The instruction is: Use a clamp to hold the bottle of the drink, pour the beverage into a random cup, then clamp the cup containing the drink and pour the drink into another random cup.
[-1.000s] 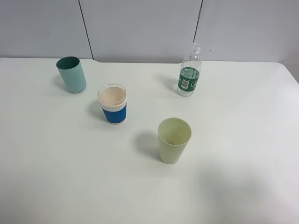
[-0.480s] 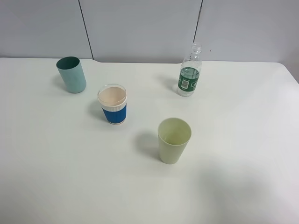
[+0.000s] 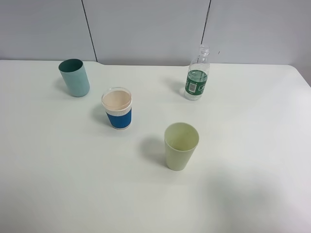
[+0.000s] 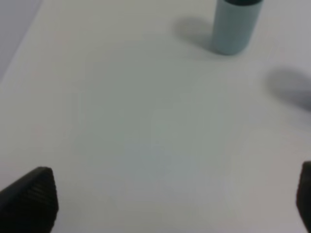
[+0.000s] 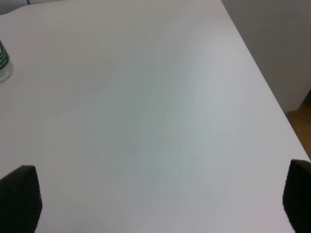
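The bottle [image 3: 198,74], clear with a green label, stands upright at the back right of the white table [image 3: 252,145]; its edge also shows in the right wrist view [image 5: 4,63]. I cannot make out the beverage inside it. The blue-sleeved white cup [image 3: 117,108] stands left of centre, and the pale yellow-green cup [image 3: 181,145] nearer the front. Neither arm appears in the exterior high view. My left gripper [image 4: 167,199] is open over bare table, with nothing between its fingertips [image 4: 31,199]. My right gripper [image 5: 158,196] is open too, its dark fingertips [image 5: 19,196] far apart.
A teal cup [image 3: 74,77] stands at the back left and also shows in the left wrist view [image 4: 235,26]. A grey panelled wall [image 3: 146,29] runs behind the table. In the right wrist view the table's edge [image 5: 272,97] drops off to the floor.
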Robot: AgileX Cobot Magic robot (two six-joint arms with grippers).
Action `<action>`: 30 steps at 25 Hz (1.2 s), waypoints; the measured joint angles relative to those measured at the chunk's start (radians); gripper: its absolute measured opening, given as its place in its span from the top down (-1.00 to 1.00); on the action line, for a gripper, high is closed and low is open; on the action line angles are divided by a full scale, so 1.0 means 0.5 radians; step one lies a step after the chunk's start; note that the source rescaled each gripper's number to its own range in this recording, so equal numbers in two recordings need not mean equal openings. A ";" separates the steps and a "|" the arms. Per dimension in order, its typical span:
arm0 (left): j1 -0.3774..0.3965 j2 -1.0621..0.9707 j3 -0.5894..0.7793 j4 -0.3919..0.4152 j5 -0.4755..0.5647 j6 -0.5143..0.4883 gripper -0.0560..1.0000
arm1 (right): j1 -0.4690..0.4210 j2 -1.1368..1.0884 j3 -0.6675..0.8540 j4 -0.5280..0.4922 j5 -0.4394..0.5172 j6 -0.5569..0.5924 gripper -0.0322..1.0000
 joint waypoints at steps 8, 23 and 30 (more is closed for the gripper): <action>0.000 0.000 0.094 -0.016 -0.091 0.000 -1.00 | 0.000 0.000 0.000 0.000 0.000 0.000 -1.00; -0.052 0.000 0.094 -0.016 -0.100 -0.003 -1.00 | 0.000 0.000 0.000 0.000 0.000 0.000 -1.00; -0.136 0.000 0.094 -0.019 -0.100 -0.001 -1.00 | 0.000 0.000 0.000 0.000 0.000 0.000 -1.00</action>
